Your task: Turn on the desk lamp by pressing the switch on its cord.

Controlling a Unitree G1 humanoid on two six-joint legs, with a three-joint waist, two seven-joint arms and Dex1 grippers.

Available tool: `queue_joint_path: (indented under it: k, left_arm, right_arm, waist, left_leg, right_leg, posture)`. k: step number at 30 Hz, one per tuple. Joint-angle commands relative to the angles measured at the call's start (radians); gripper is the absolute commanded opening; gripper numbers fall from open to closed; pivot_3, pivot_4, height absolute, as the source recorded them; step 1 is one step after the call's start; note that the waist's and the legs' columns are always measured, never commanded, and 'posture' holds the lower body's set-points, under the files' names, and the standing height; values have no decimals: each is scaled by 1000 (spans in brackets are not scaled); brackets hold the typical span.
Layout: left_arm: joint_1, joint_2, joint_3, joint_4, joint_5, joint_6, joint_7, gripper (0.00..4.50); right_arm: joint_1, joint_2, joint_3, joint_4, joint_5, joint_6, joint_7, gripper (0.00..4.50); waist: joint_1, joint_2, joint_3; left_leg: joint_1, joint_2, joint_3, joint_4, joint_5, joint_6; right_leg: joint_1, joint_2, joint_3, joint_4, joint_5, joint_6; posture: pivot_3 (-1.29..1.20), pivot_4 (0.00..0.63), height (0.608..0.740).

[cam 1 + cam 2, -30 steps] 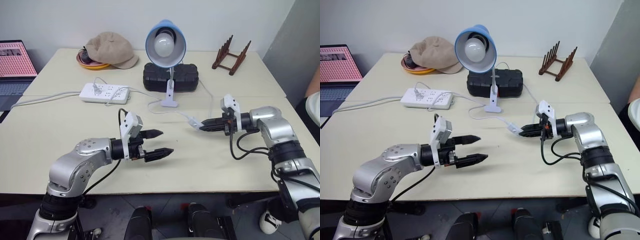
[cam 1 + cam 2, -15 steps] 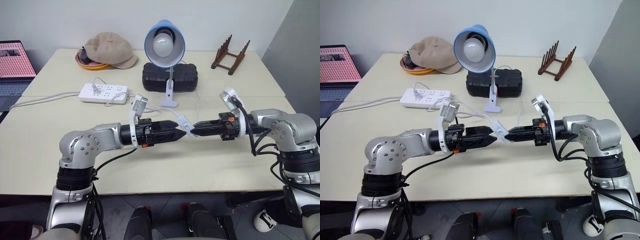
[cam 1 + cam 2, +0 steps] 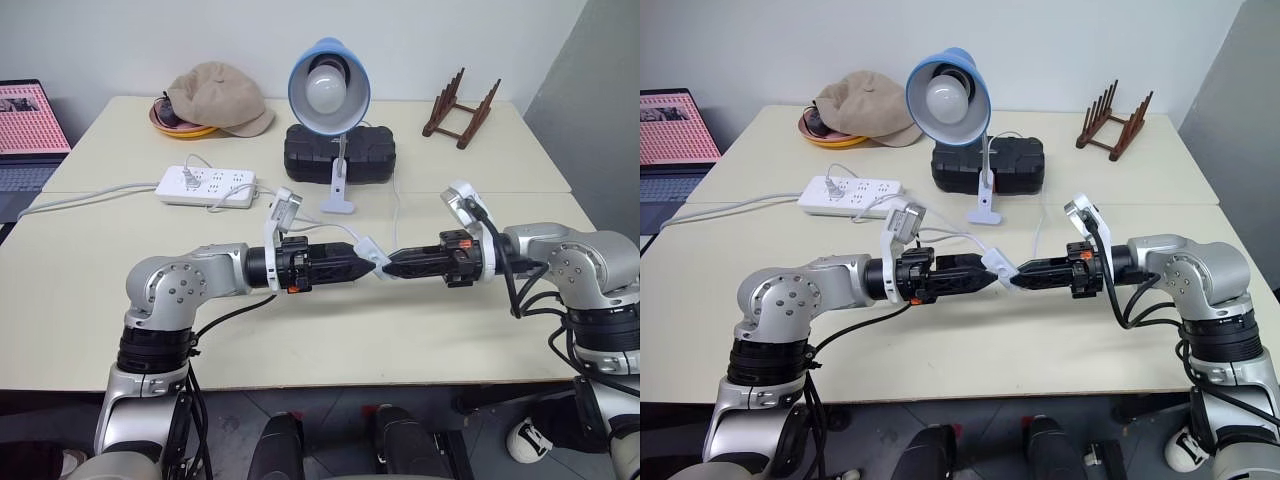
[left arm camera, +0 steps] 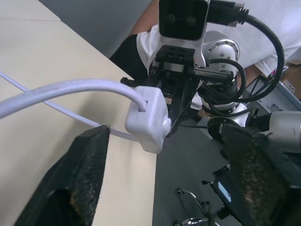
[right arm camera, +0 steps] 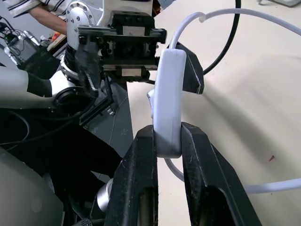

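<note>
Holding the switch lifted over the pale desk, our right pincer pinches this smooth white oblong. Our left pincer meets it tip to tip, black fingers spread on either side of the switch. From it the cord runs back toward the desk lamp, blue-domed, clipped upright before a ribbed black case. A power strip, a tan cap over a yellow dish and a wooden rack lie well apart.

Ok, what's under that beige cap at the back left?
An orange-yellow dish pokes out beneath the cap, with something dark on it. The cap covers the rest.
</note>
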Motion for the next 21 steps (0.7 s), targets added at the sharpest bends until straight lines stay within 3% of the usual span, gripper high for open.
queue_joint_path:
  k: [1,11,15,21]
  left_arm:
    - [-15,-6,2,-10,-1,-20,-8,2783]
    - [-10,-8,11,-13,-14,-16,3,856]
    - [-6,-11,21,-14,-33,-2,14,591]
    - [5,-11,12,-26,-12,-25,23,559]
  right_arm:
    - [-21,-6,-23,-40,52,13,-3,350]
    - [-23,-5,-11,-48,76,11,-19,350]
    - [-17,-11,-3,-49,75,1,-15,350]
    - [-15,-13,7,-45,63,-28,-19,350]
  waist:
    - [0,0,0]
    - [0,0,0]
    - [0,0,0]
    - [0,0,0]
  left_leg:
    - [0,0,0,0,0,0]
    - [-1,0,0,0,0,0]
    - [-1,0,0,0,0,0]
    - [-2,0,0,0,0,0]
  right_leg:
    - [0,0,0,0,0,0]
    - [0,0,0,-1,0,0]
    - [-1,0,0,-1,0,0]
    - [-2,0,0,-1,0,0]
  posture:
    - [0,150,740]
    - [0,150,740]
    - [0,150,740]
    - [0,150,740]
